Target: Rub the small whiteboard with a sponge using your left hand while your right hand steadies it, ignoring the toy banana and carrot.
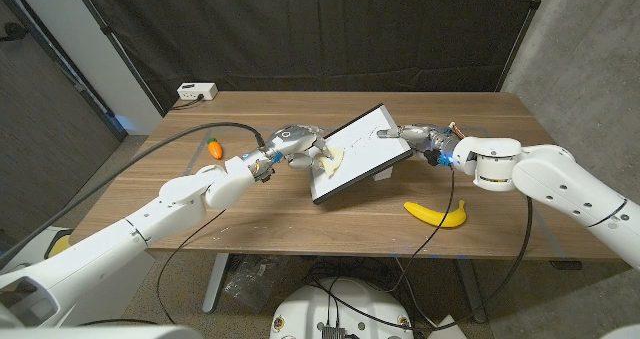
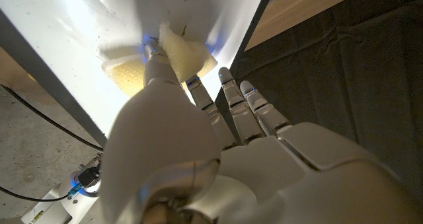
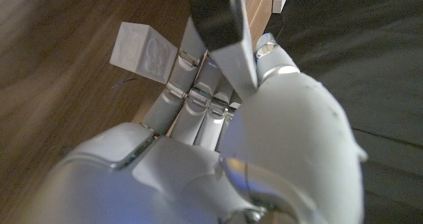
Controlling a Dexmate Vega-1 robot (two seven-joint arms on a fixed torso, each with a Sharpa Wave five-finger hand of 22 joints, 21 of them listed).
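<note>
- Head view: the whiteboard (image 1: 361, 150) sits near the middle of the table (image 1: 300, 214), tilted, its far right corner raised and its near left corner down on the wood.
- The left hand (image 1: 291, 144) is at the board's left edge, and a pale yellow sponge (image 1: 331, 160) shows against the white surface just beside it. The fingers curl toward the sponge; how they grip it is too small to tell here.
- The right hand (image 1: 418, 136) holds the board's raised right edge, with the thumb lying on the white face near the corner.
- A toy banana (image 1: 437, 214) lies on the table near the front, to the right of the board and apart from it. A toy carrot (image 1: 214, 148) lies to the left, beside a black cable (image 1: 170, 151).
- A white power strip (image 1: 197, 92) sits at the far left edge of the table.
- Left wrist view: the left hand (image 2: 218, 158) pinches the sponge (image 2: 177, 51) between the thumb and a finger, pressing it on the brightly lit board (image 2: 99, 26). The other fingers (image 2: 254, 112) lie close together, extended beside the sponge.
- Right wrist view: the right hand (image 3: 198, 118) grips the board's dark edge (image 3: 218, 19). The thumb presses on one side and the fingers, held close together, lie behind it over the table (image 3: 59, 59).
</note>
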